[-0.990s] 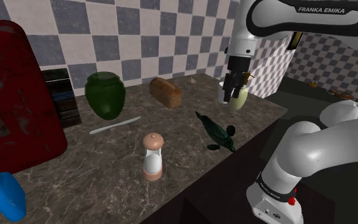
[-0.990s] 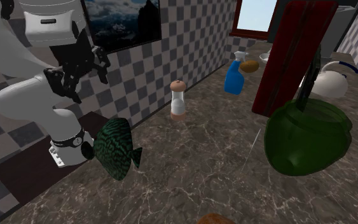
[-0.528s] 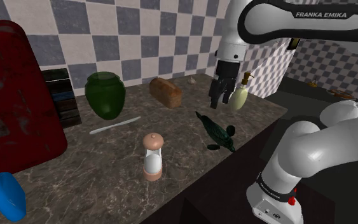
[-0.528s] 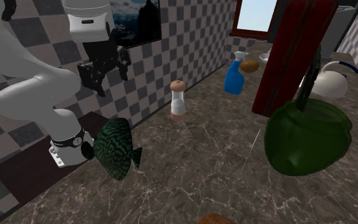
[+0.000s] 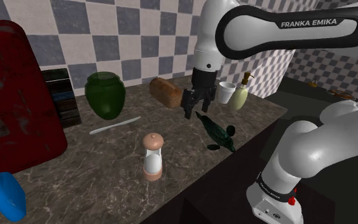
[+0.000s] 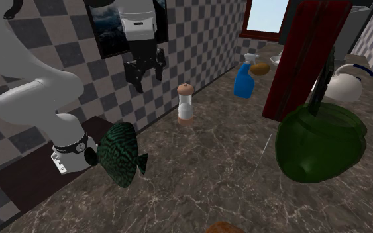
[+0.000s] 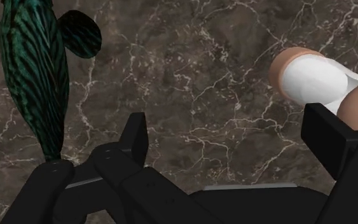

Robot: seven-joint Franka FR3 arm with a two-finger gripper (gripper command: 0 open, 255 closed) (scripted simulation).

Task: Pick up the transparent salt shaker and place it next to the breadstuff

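Observation:
The salt shaker (image 5: 152, 157) is clear glass with white salt inside and tan caps. It stands upright near the marble counter's front edge, also seen as shaker (image 6: 185, 104) and shaker (image 7: 317, 79). The brown bread loaf (image 5: 165, 91) lies near the back wall; only its top edge is seen as loaf (image 6: 224, 228). My black gripper (image 5: 192, 109) hangs open above the counter, just in front of the loaf and beside the fish figurine. The gripper (image 6: 145, 78) holds nothing. In the wrist view the gripper (image 7: 228, 137) stands apart over bare marble, with the shaker beyond one finger.
A dark green fish figurine (image 5: 217, 132) stands close under the gripper. A green jar (image 5: 105, 94), a pale utensil (image 5: 115, 125), a dark red board (image 5: 15, 95) and a blue spray bottle (image 5: 2, 191) lie toward the shoulder view's left. A white cup (image 5: 226, 92) and soap bottle (image 5: 239, 97) stand at the right.
The arm has swung toward the shoulder view's left and lower, from over the soap bottle to a spot between the loaf and the fish. The fingers have stayed open.

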